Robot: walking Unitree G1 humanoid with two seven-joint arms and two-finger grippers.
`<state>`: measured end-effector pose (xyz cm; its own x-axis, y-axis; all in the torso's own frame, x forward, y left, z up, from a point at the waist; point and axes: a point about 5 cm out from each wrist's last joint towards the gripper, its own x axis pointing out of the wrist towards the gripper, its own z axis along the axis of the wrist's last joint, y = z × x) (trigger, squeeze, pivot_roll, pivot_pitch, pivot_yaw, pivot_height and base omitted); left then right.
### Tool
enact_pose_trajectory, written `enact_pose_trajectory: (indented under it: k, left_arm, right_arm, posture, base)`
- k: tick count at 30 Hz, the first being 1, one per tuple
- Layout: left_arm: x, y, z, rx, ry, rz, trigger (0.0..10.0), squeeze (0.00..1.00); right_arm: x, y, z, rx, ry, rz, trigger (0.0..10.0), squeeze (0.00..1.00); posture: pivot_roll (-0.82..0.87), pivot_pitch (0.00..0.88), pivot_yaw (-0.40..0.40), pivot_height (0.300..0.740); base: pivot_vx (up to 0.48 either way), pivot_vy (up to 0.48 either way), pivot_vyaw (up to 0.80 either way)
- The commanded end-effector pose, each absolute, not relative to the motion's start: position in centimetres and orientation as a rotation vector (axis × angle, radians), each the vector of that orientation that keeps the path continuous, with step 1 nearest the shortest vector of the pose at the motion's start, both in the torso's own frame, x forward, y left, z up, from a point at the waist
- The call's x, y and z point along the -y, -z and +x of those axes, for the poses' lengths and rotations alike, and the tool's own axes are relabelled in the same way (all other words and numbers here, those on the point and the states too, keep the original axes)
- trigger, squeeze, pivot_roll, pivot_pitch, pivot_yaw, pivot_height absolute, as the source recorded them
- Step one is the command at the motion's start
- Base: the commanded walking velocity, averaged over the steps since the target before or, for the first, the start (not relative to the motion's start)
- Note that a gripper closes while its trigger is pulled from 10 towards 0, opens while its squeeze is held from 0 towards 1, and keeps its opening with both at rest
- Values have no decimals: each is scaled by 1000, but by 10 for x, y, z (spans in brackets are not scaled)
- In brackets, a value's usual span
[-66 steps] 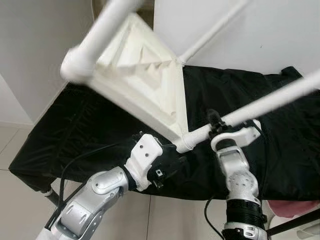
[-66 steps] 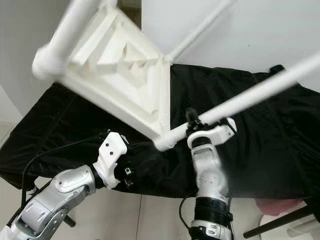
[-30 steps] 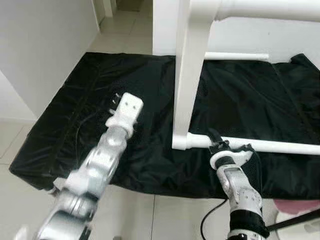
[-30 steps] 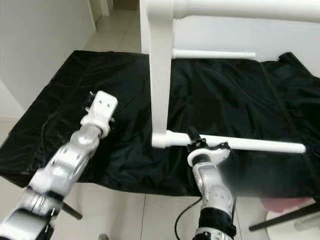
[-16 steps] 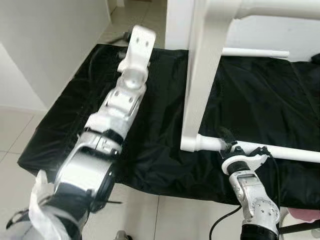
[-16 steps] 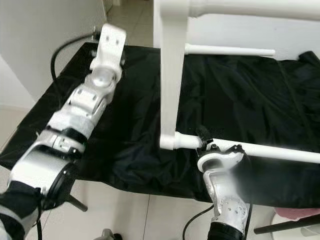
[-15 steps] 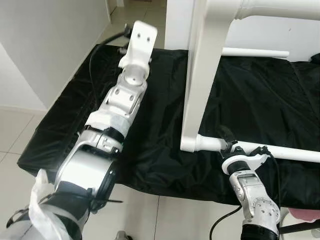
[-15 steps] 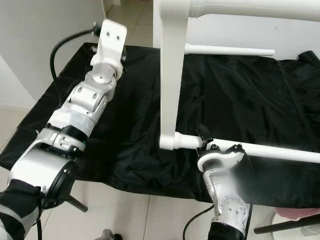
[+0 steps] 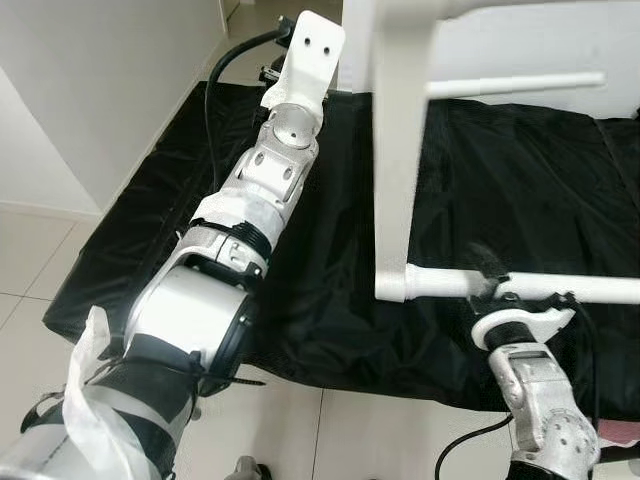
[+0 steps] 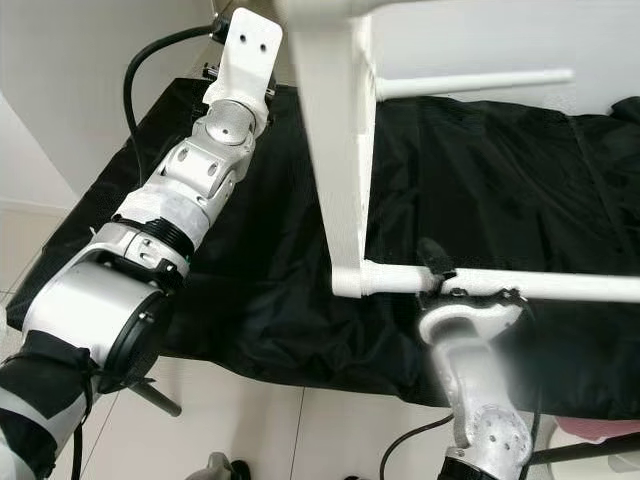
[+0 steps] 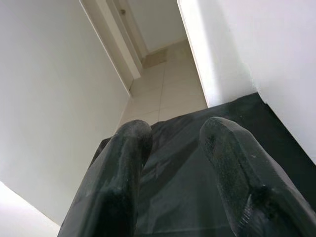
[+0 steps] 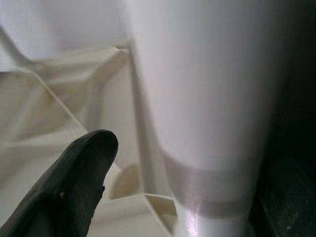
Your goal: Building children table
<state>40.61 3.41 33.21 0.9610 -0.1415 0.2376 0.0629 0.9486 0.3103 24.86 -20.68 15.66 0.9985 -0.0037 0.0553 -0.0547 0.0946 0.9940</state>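
Your right gripper [image 10: 440,270] is open around a round white plastic table leg [image 9: 560,288] that runs level above the black fabric sheet [image 9: 500,170], close to where that leg joins the white ribbed plastic tabletop [image 9: 398,150]. The tabletop stands on edge, nearly upright, over the middle of the sheet. A second white leg [image 9: 515,85] projects from it farther back. In the right wrist view one black fingertip [image 12: 79,173] lies beside the leg, with the tabletop's ribbed underside behind it.

Your left arm [image 9: 260,190] is stretched forward over the sheet's far left part. Your left gripper [image 11: 175,163] holds nothing; its two fingers stand apart above the sheet, facing a tiled corridor floor [image 11: 168,79].
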Motion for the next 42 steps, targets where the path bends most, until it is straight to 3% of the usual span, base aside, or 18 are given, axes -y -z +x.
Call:
enact_pose_trajectory:
  k: [1, 10, 16, 23, 31, 33, 42]
  left_arm:
    - [-34, -338, 405, 301, 7, 301, 10000, 0]
    - [-25, -349, 405, 334, 32, 294, 10000, 0]
    - [-26, -353, 406, 349, 32, 295, 10000, 0]
    - [-26, -357, 407, 363, 34, 300, 10000, 0]
    - [-23, -355, 406, 363, 39, 304, 10000, 0]
    - [-17, -363, 403, 403, 59, 300, 10000, 0]
    - [4, -395, 389, 493, 141, 261, 10000, 0]
  right_arm:
    - [181, -113, 201, -83, 7, 1606, 10000, 0]
    - [194, -86, 166, -192, -97, 1488, 10000, 0]
    - [202, -91, 159, -105, -148, 1583, 10000, 0]
    - [200, -103, 150, -62, -309, 1493, 10000, 0]
    - [199, -124, 152, 18, -469, 1356, 10000, 0]
    - [189, -145, 164, 55, -613, 1255, 10000, 0]
    - [184, -150, 179, 95, -669, 1236, 10000, 0]
  posture:
    - [-18, 129, 22, 740]
    - [-40, 136, 25, 740]
    - [-32, 134, 28, 740]
    - [-27, 136, 36, 740]
    - [-30, 135, 46, 740]
    - [-23, 134, 51, 740]
    - [2, 130, 52, 740]
  base:
    - [0, 0, 0]
    - [0, 0, 0]
    - [0, 0, 0]
    - [0, 0, 0]
    - [0, 0, 0]
    - [0, 0, 0]
    - [0, 0, 0]
